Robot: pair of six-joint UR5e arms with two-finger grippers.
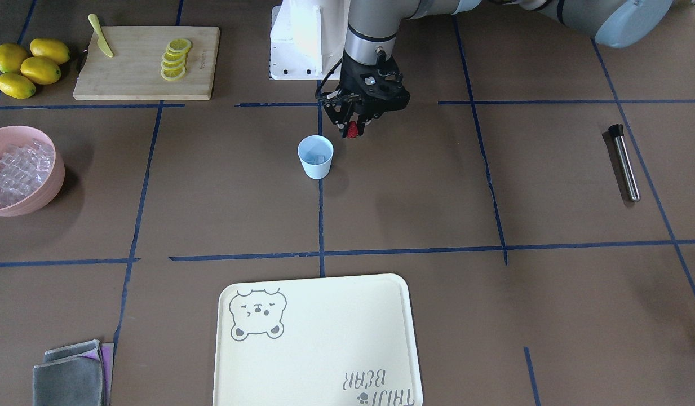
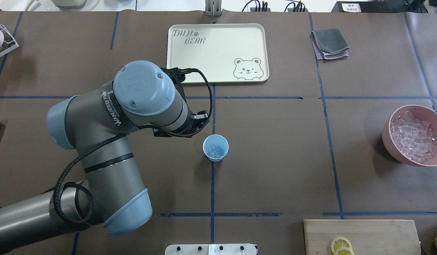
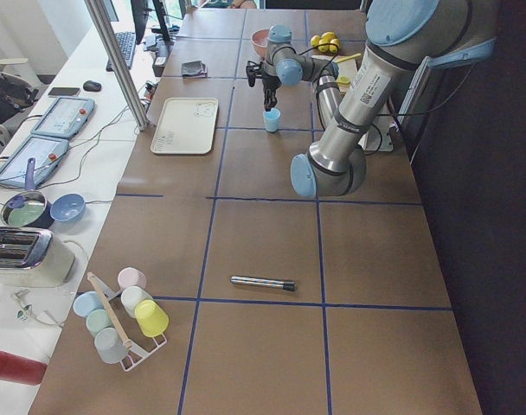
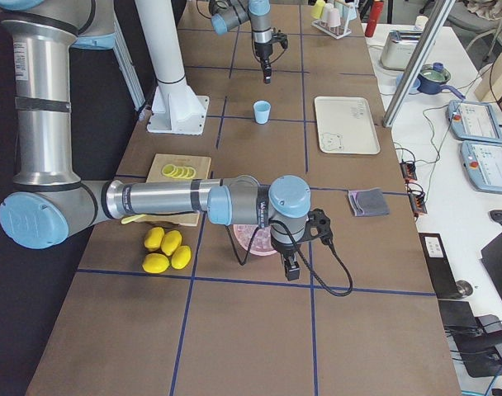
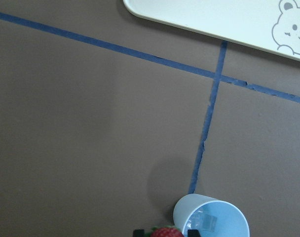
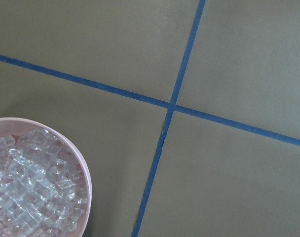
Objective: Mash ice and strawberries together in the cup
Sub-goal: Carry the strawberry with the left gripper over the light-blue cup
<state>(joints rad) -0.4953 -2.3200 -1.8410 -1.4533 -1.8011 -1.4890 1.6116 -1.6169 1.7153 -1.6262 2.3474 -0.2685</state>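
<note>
My left fingers are clenched on the strawberry, holding it in the air above the table. It hangs just beside the cup, on my left of it and a little nearer my base, not over the opening; my left wrist view shows the red tip between two black fingertips, with the cup's rim close by. The cup stands upright on a blue tape line in the middle of the table, with a few pieces of ice lying in its bottom. My right fingers hang near the pink bowl, which is heaped with more of it, well apart from the cup on my right; whether they are released or clenched I cannot tell. A metal rod lies flat far out on my left, and a cream tray sits beyond the cup.
</note>
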